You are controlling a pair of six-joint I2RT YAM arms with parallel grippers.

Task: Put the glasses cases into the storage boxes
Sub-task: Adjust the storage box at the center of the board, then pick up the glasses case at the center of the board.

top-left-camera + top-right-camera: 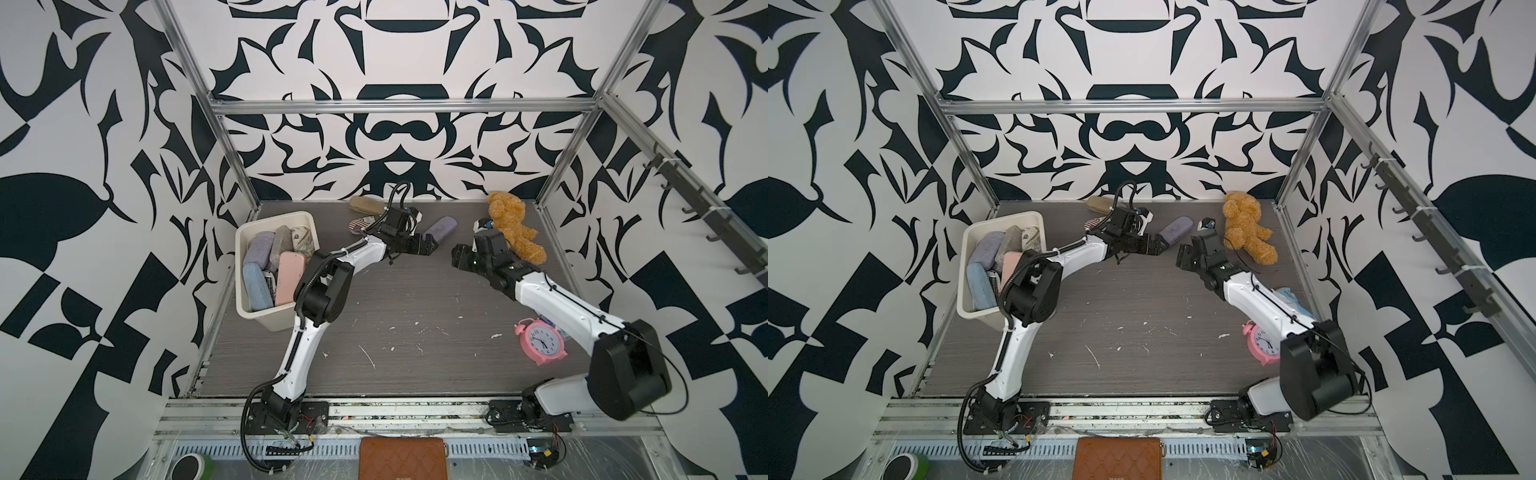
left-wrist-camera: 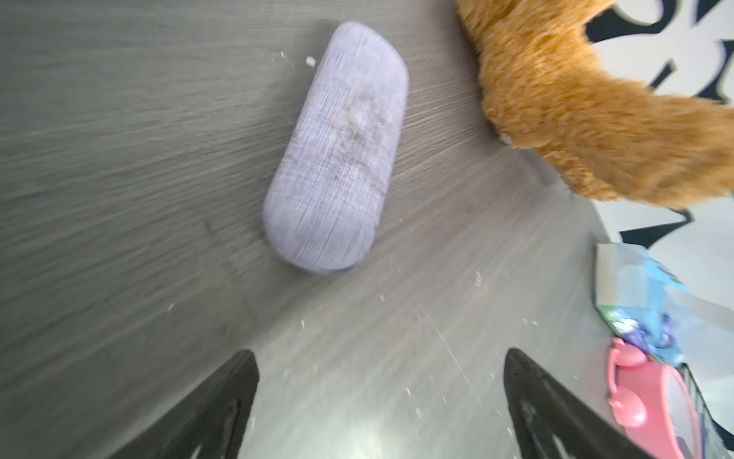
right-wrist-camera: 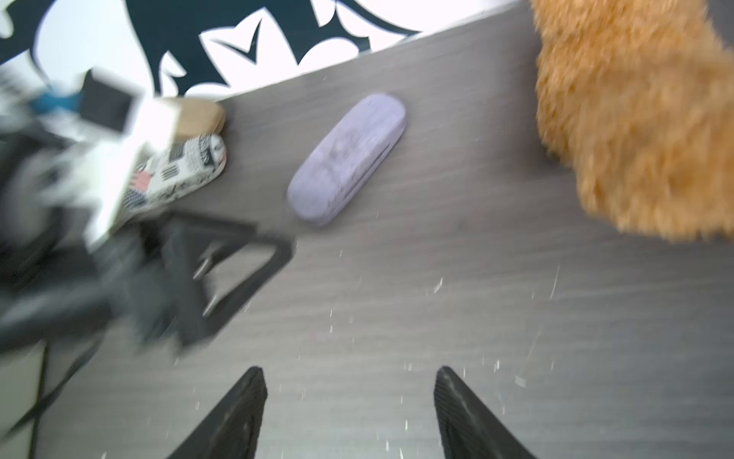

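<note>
The left gripper point(image 2: 379, 357), spread wide and empty, hung just short of the lilac oblong fabric glasses case point(image 2: 337, 151) near the far edge of the scuffed grey wood-grain table point(image 1: 415, 299). It should straddle the case's narrow width mid-length, clear of the orange plush bear point(image 1: 509, 224). The right gripper point(image 3: 349, 373) was half-spread, empty. The cream plastic tub point(image 1: 266, 318) sat at the table's left edge, and black-and-white patterned walls point(image 1: 395, 145) enclosed everything.
</note>
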